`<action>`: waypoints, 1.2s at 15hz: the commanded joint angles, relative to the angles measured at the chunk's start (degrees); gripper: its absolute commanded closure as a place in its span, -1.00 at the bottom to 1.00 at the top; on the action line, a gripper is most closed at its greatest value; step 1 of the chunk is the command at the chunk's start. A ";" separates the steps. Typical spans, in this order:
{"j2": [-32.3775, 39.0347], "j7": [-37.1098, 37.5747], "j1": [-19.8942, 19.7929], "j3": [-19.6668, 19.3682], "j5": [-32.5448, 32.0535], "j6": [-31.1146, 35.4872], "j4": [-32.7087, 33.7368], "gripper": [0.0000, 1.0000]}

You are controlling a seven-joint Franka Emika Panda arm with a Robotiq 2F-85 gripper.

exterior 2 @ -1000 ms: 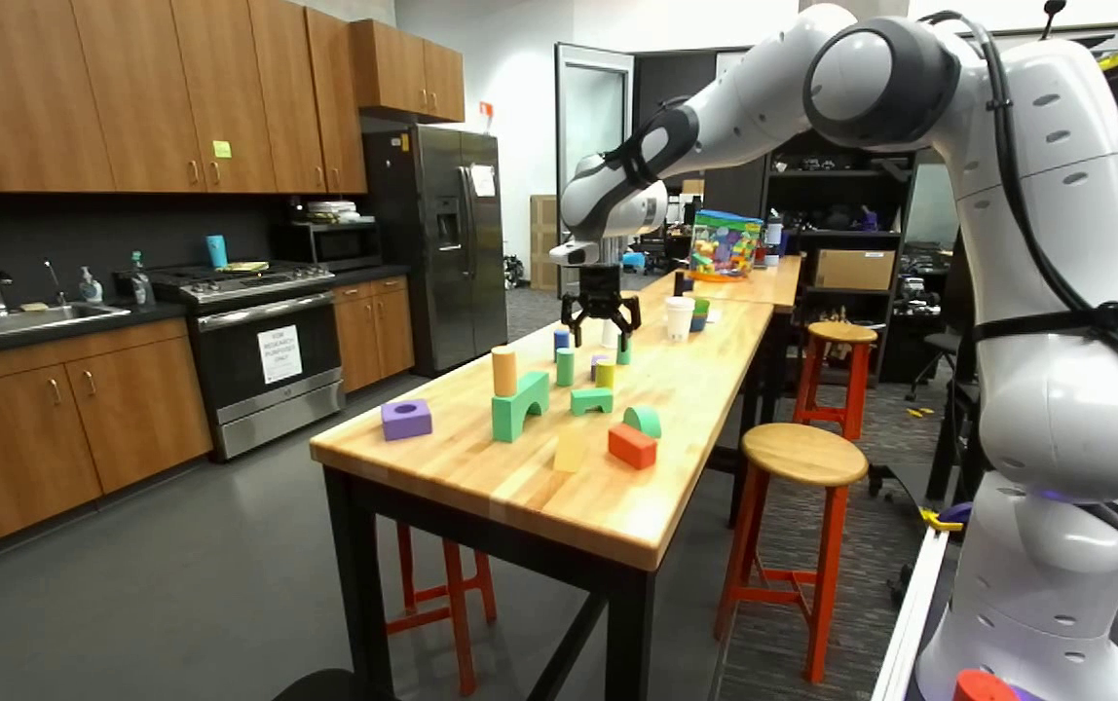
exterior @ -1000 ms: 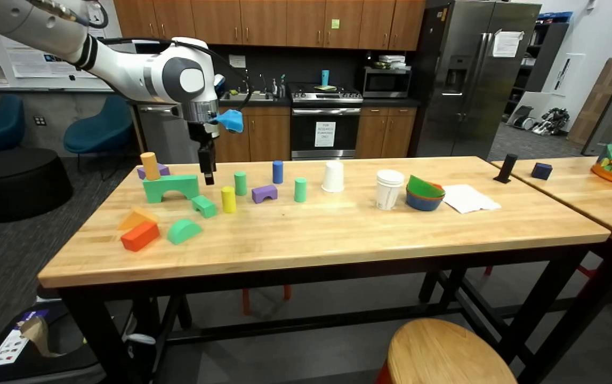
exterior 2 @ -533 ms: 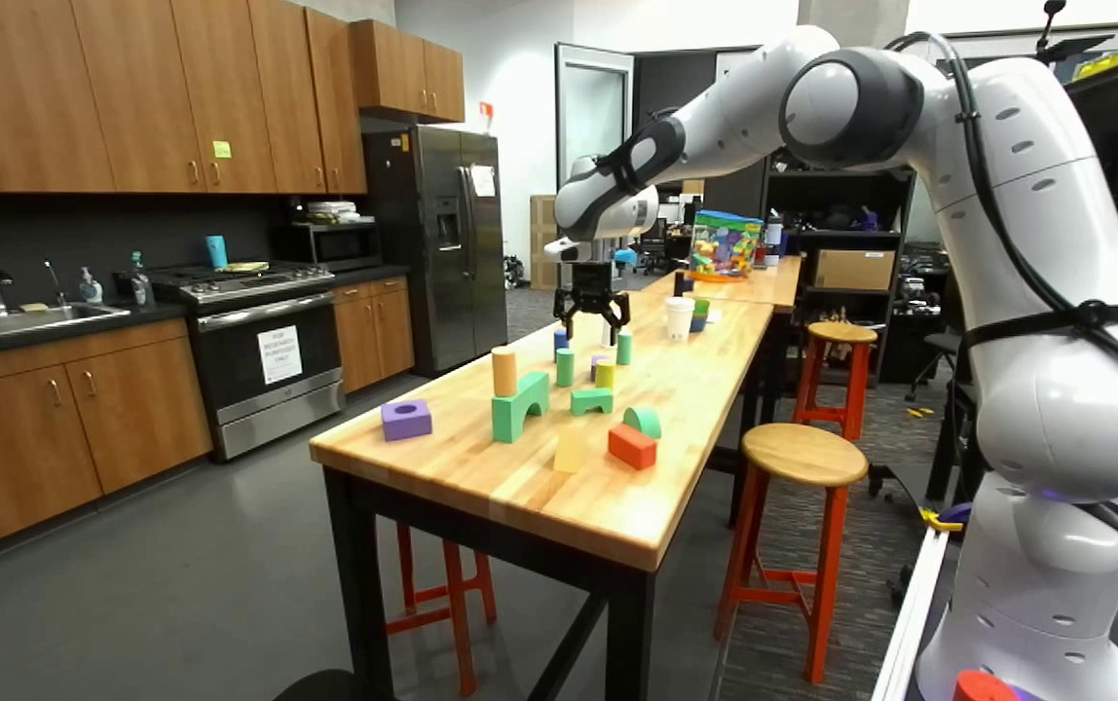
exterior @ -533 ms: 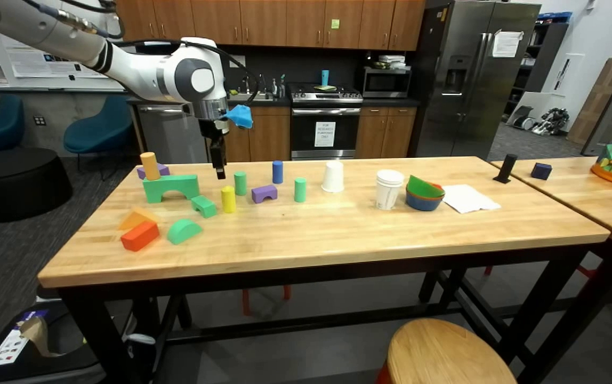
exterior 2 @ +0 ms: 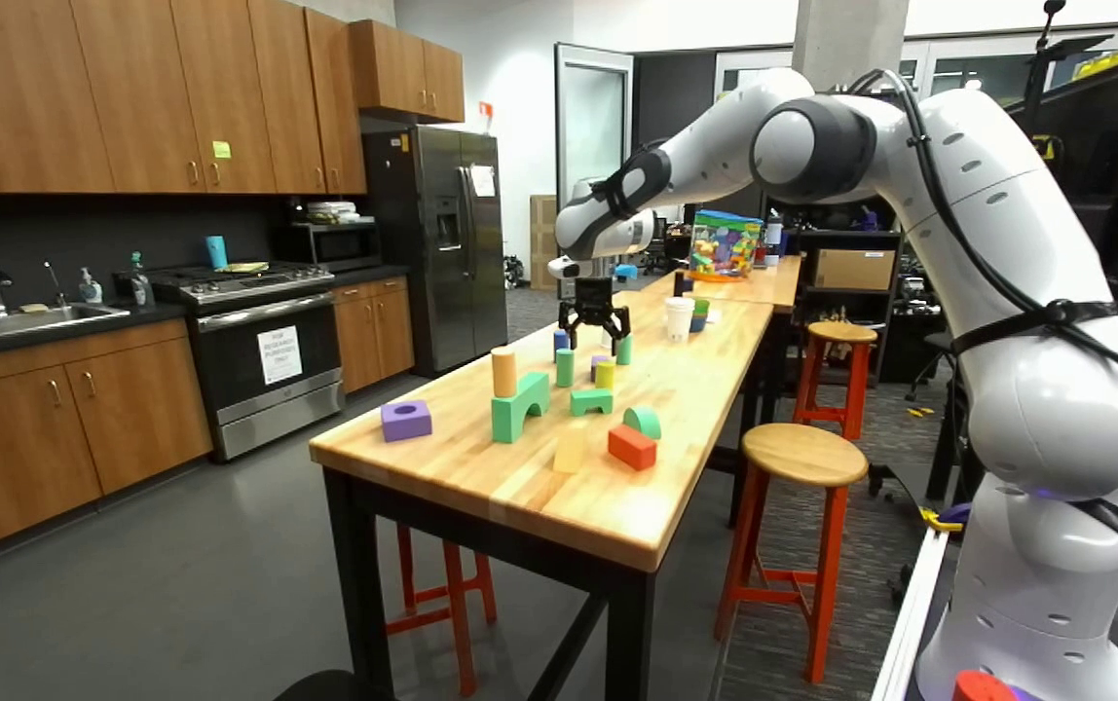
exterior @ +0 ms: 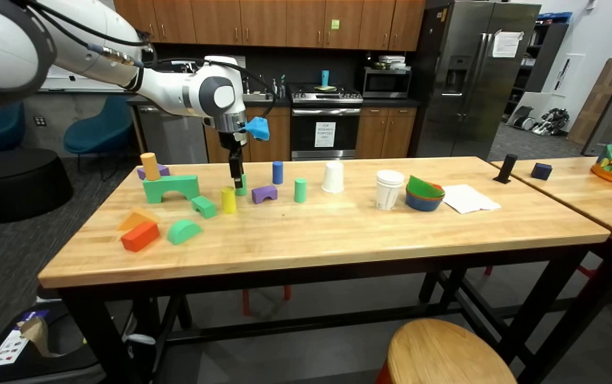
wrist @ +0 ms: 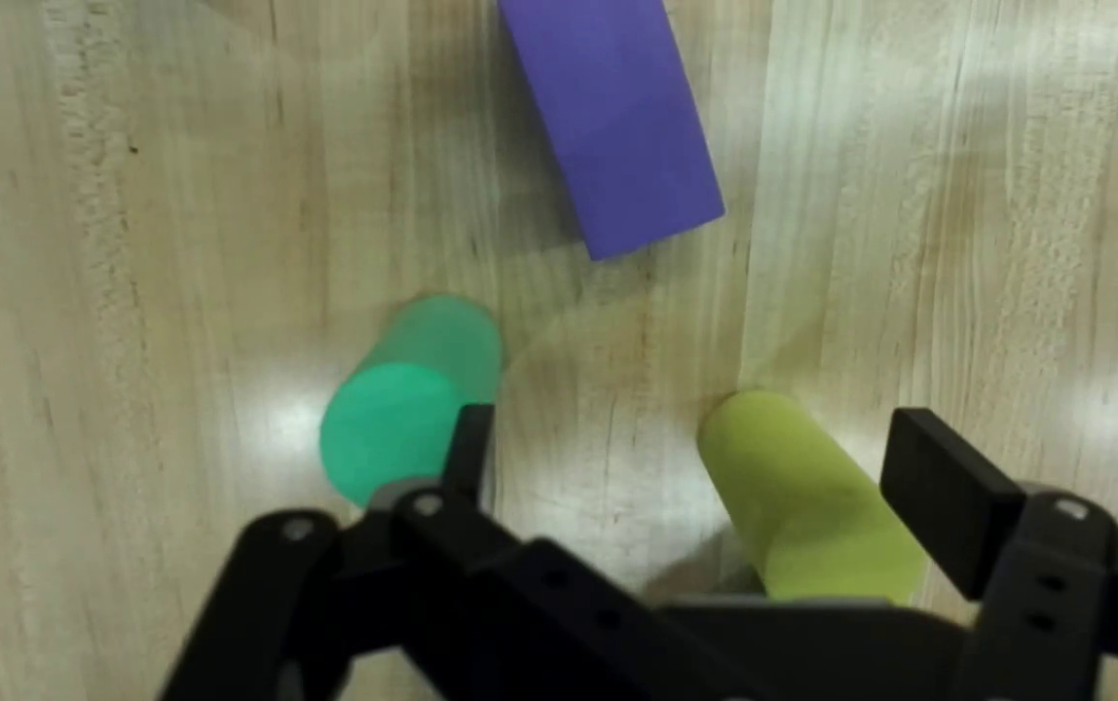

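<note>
In an ext. view, across surface twd oven; in an ext. view, lengthwise twd door – both back, share surface + oven – wrist cam close over yellow cyl., straight down

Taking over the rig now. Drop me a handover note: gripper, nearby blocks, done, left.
Gripper: open, holding nothing, pointing down over the table.
Blocks: in the wrist view, the yellow cylinder shows between the jaws; a green cylinder is partly hidden by one jaw; the purple arch is higher in the picture. All three stand on the table. Jaw contact: can't tell.
Done: open jaws are over the cylinder area.
Left: nothing gripped yet; any pick would probably need careful alignment, with both cylinders so close.
</note>
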 commanded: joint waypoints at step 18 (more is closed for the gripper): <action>-6.01 9.99 1.08 -1.27 -9.04 -4.35 -3.87 -1.00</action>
